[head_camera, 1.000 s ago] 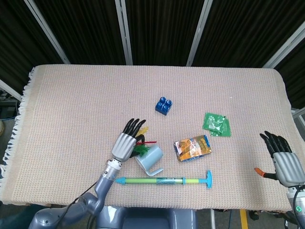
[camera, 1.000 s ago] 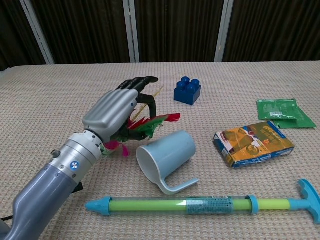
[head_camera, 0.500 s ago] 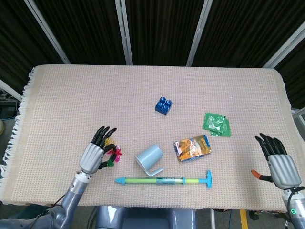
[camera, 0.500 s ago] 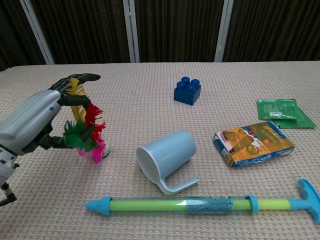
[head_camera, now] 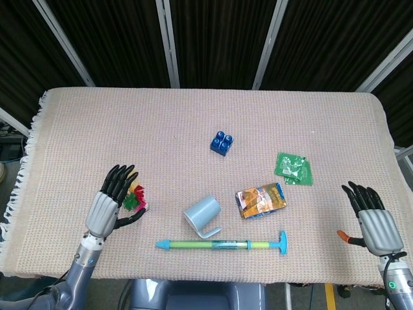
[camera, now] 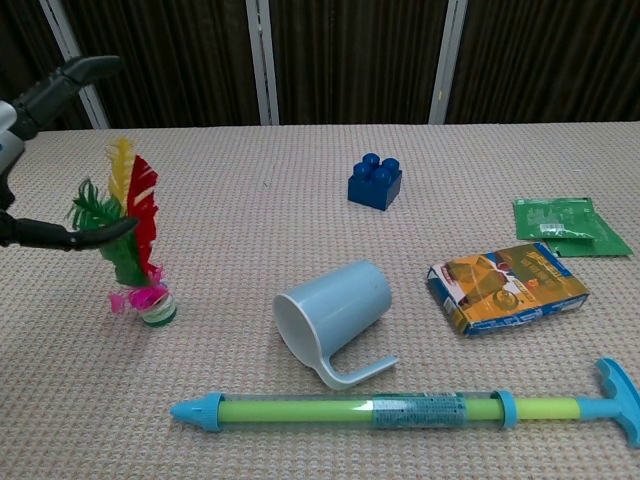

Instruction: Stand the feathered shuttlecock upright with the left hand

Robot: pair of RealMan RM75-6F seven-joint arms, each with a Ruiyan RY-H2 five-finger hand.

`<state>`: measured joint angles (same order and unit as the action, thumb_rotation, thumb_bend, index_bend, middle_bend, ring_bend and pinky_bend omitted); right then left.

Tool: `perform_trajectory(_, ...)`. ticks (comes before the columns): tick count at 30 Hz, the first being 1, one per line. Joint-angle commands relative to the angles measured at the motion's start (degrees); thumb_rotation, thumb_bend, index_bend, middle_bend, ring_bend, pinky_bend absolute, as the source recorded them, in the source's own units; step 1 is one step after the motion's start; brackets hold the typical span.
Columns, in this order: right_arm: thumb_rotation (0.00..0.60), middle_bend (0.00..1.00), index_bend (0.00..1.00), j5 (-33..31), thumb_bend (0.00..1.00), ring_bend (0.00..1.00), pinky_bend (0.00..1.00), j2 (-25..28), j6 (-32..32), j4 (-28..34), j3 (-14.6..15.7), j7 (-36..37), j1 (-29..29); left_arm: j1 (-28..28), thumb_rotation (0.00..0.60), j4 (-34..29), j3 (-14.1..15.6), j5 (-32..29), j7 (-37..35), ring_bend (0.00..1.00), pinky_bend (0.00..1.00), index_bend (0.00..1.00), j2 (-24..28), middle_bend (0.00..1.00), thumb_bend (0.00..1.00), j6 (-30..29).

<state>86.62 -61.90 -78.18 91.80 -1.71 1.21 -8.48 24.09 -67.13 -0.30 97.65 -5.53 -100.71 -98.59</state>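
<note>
Left hand fingers spread, palm down; right hand flat, fingers extended, near table edge

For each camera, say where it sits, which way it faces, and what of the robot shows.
Head view: high above the near edge, looking steeply down on the table; shows left hand and right hand.
Chest view: low at the near edge, looking across toward the dark wall; only left-hand fingers show.
Shared: shuttlecock, cup, blue block.

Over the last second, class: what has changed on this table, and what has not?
The left hand carried the feathered shuttlecock from beside the blue cup out to the left, stood it upright on its base, and has opened around it. The cup, toy block, and snack packets stayed put; the right hand shifted slightly left.
</note>
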Motion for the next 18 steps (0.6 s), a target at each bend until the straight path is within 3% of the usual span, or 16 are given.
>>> perform_trajectory(1,0.6,0.0,0.0,0.1,0.12,0.0,0.0,-0.1,0.0,-0.1,0.2,-0.2,0.1,-2.3,0.6,-8.2,0.4,1.4,4.9,0.0,0.0,0.0,7.0,0.0,0.21,-1.9)
perform_trajectory(7,0.6,0.0,0.0,1.8,0.12,0.0,0.0,0.0,-1.4,0.6,0.7,-1.0,0.6,-8.6,0.6,-19.0,2.9,2.9,9.4,0.0,0.0,0.0,18.6,0.0,0.21,-8.2)
perform_trajectory(12,0.6,0.0,0.0,2.8,0.12,0.0,0.0,0.5,-3.5,0.7,1.0,-0.1,1.5,-18.5,0.6,-33.4,9.2,-7.5,24.4,0.0,0.0,0.0,33.3,0.0,0.21,-6.9)
perform_trajectory(18,0.6,0.0,0.0,3.2,0.12,0.0,0.0,1.3,-5.8,1.2,0.8,1.4,2.7,-22.7,0.6,-32.8,7.5,-18.3,25.9,0.0,0.0,0.0,33.7,0.0,0.23,-3.8)
